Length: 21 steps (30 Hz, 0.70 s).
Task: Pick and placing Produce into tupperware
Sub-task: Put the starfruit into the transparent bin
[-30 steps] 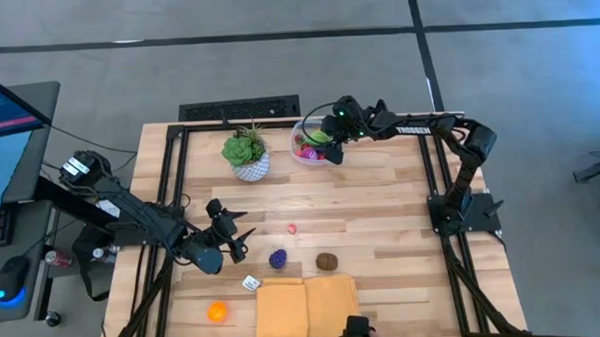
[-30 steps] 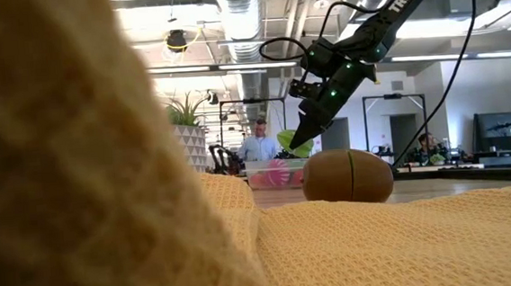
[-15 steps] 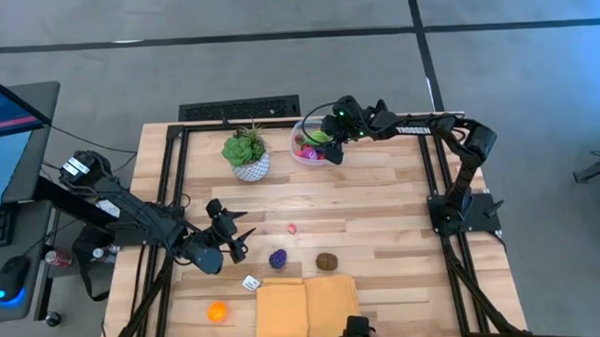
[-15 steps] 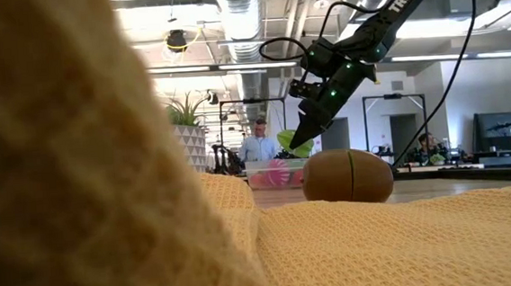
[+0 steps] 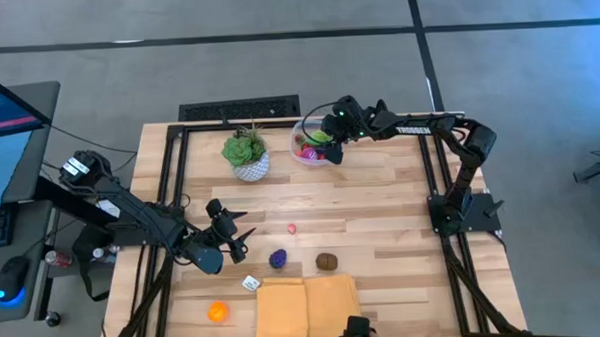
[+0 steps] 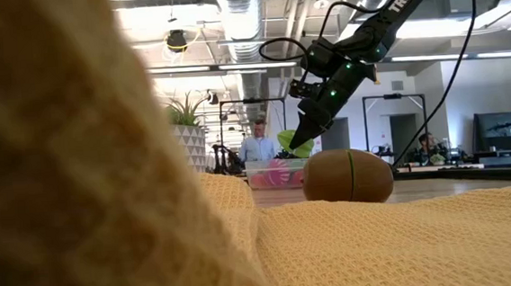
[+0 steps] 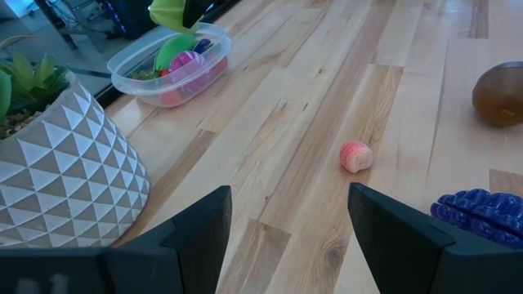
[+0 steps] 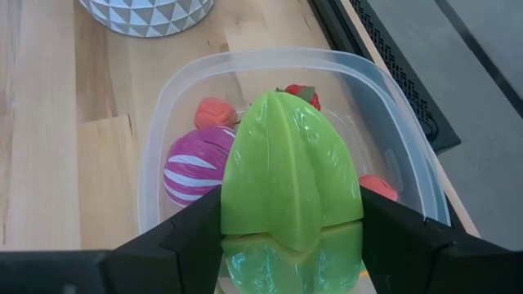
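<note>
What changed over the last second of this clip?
Nothing visibly changed. The right gripper still holds the green produce piece above the tupperware; the left gripper stays open over the table, and the loose produce has not moved.

The tupperware [image 5: 309, 148] sits right of the plant pot [image 5: 248, 166]; loose produce [image 5: 278, 258] lies nearer, probably just behind the cloth [image 5: 307, 308].

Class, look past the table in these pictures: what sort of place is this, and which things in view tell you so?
Probably an open-plan lab or workshop office: bare ceiling ducts overhead, a person at a desk behind the table, a computer monitor beside the wooden table, and a concrete floor.
</note>
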Motion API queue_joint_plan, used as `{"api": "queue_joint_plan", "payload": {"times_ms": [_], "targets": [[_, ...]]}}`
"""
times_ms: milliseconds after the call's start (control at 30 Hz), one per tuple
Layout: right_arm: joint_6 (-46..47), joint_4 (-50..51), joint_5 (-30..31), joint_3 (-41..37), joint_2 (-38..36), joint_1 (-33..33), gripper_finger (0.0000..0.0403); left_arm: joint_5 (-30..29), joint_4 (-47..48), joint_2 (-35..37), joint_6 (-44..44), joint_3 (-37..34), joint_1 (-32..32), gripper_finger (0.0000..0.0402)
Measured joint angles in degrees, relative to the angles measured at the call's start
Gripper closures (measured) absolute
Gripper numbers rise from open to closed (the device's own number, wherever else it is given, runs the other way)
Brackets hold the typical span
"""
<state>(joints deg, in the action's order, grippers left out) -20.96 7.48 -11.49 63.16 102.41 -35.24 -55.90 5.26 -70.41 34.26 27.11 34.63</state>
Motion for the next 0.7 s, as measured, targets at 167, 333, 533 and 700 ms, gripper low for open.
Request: {"api": "queue_joint_plan", "payload": {"times_ms": [167, 333, 533, 700], "targets": [[0.0, 0.6, 0.0, 0.0, 0.0, 0.0, 0.0137, 0.0, 0.0, 0.0, 0.0, 0.0, 0.0, 0.0164], [0.1, 2.0, 0.0, 0.0, 0.0, 0.0, 0.0137, 0.0, 0.0, 0.0, 0.0, 0.0, 0.0, 0.0164], [0.1, 2.3, 0.0, 0.0, 0.0, 0.1, 0.0137, 0.0, 0.0, 0.0, 0.0, 0.0, 0.0, 0.0164], [0.1, 2.4, 0.0, 0.0, 0.0, 0.4, 0.0131, 0.0, 0.0, 0.0, 0.0, 0.0, 0.0, 0.0164]]}}
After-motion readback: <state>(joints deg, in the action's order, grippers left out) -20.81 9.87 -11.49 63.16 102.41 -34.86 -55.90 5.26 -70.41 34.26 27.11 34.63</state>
